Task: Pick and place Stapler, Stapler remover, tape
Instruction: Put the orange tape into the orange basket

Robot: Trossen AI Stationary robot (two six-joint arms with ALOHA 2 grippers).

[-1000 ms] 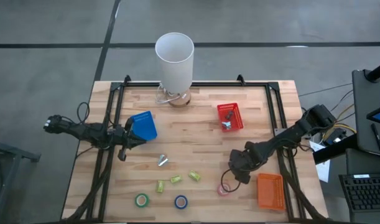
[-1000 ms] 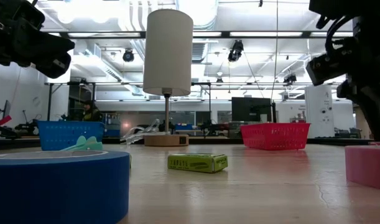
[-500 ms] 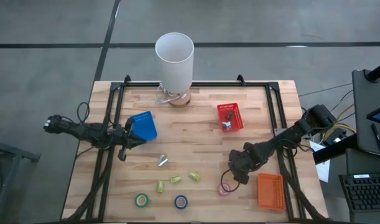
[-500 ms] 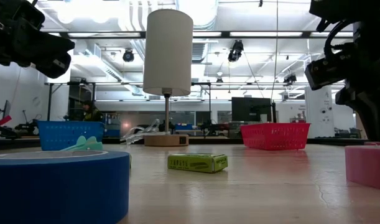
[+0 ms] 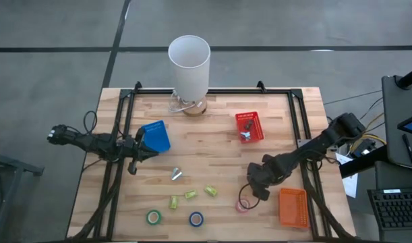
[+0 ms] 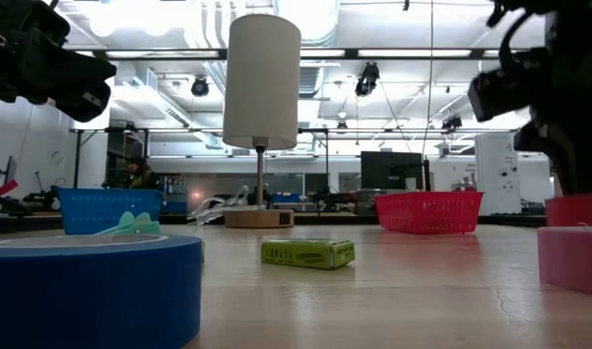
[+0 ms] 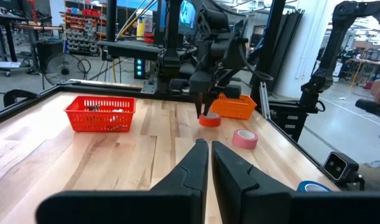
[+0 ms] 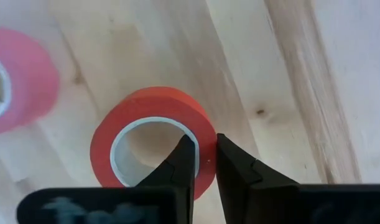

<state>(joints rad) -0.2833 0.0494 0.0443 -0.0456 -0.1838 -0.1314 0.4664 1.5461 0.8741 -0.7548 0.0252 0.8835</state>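
My right gripper (image 5: 249,196) points down near the table's near right part, shut on a red tape roll (image 8: 153,140). In the low view that roll (image 6: 575,208) shows above a pink tape roll (image 6: 572,257), which lies flat beside it (image 8: 15,74). A green roll (image 5: 154,217) and a blue roll (image 5: 196,219) lie flat near the front edge. A small teal and silver stapler remover (image 5: 177,174) lies mid-table. No stapler shows plainly. My left gripper (image 7: 209,149) waits shut and level at the left, beside a blue basket (image 5: 156,137). My right gripper pinches the red roll's ring wall (image 8: 205,163), one finger (image 8: 185,155) inside the hole and one outside. The fingers come from above, pointing down. The roll is raised, hole upward, a little tilted; whether its lower edge still touches the table I cannot tell.
An orange basket (image 5: 292,206) stands at the near right and a red basket (image 5: 249,126) with a small grey thing farther back. A white lamp (image 5: 189,64) stands at the far edge. Small yellow-green blocks (image 5: 191,195) lie mid-front.
My right gripper has risen a little and the red roll has come up with it. In the low view the roll now shows above the pink roll, where before it did not show.
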